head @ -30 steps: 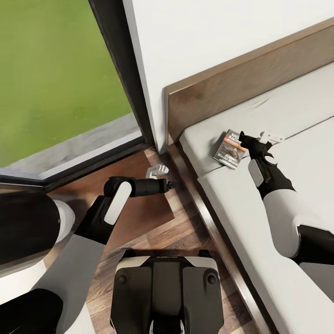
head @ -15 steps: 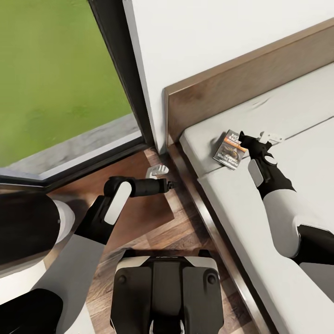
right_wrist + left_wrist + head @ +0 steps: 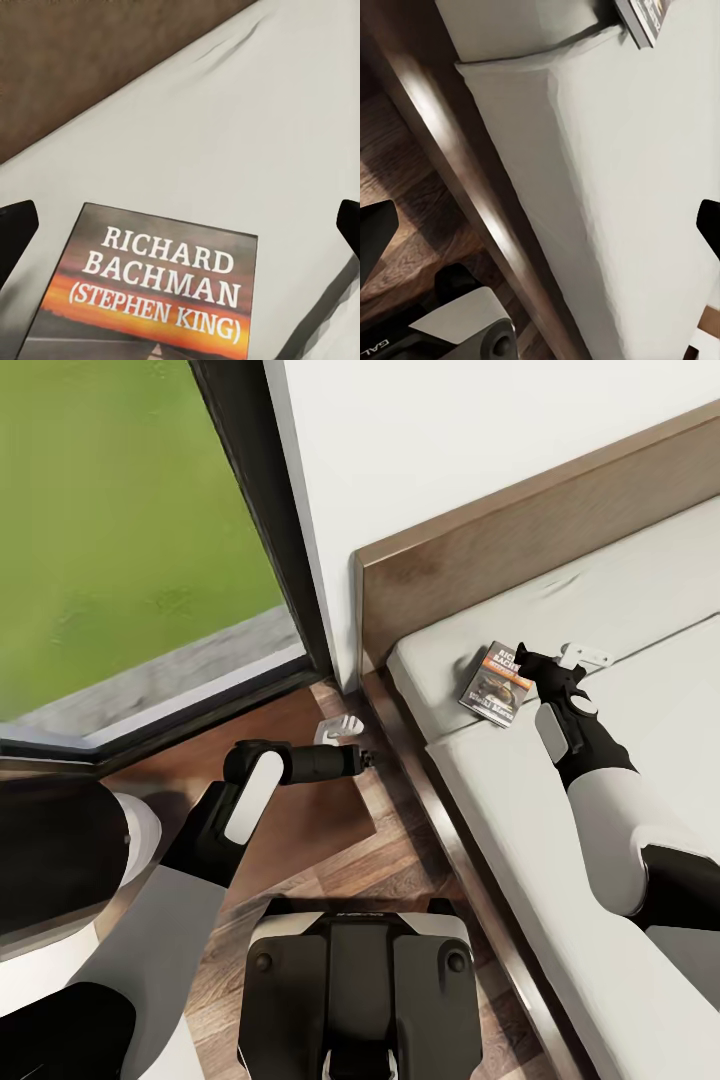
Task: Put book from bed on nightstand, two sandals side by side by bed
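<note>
The book (image 3: pixel 497 682) lies flat on the light-grey mattress of the bed (image 3: pixel 560 830), near the headboard and the bed's left edge. Its cover (image 3: pixel 161 289) reads "Richard Bachman (Stephen King)" above an orange band. My right gripper (image 3: pixel 552 658) hovers open just right of the book, one dark finger at the book's edge; in the right wrist view its fingertips (image 3: pixel 16 229) stand wide apart. My left gripper (image 3: pixel 340 730) is open beside the bed frame. The sandals are out of view.
A tall dark-framed window (image 3: pixel 250 510) with green lawn behind it fills the left. The brown headboard (image 3: pixel 520 540) stands against the white wall. Pale wood planks (image 3: pixel 400 880) run between my base (image 3: pixel 355 990) and the dark bed frame (image 3: pixel 450 150).
</note>
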You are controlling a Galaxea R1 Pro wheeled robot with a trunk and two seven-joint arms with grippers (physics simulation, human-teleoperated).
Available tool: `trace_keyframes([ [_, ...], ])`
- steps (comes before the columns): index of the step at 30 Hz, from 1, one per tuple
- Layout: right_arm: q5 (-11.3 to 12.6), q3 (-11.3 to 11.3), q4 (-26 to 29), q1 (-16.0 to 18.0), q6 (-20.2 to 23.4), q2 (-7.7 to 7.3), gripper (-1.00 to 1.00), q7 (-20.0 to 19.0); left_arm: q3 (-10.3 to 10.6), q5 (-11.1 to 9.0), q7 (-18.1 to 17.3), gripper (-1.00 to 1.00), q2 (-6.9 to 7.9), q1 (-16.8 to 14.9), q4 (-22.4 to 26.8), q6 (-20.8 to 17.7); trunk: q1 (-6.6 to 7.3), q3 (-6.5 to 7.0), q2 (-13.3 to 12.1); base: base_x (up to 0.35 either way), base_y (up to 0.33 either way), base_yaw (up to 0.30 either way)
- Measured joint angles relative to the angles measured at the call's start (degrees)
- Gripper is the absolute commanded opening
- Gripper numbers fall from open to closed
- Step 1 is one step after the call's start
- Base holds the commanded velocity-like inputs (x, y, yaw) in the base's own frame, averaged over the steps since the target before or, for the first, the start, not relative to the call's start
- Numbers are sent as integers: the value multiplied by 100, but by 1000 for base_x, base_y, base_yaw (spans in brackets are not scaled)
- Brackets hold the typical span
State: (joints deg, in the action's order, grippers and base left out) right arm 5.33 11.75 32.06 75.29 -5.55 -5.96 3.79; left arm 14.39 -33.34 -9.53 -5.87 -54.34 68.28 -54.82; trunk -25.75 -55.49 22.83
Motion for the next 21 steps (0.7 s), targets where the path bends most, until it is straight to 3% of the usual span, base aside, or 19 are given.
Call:
trace_keyframes([
  [21, 8, 4, 7, 0, 1, 0, 100, -21, 0, 4, -8, 100, 0, -1, 0, 0, 0, 0, 0, 0, 0, 0],
])
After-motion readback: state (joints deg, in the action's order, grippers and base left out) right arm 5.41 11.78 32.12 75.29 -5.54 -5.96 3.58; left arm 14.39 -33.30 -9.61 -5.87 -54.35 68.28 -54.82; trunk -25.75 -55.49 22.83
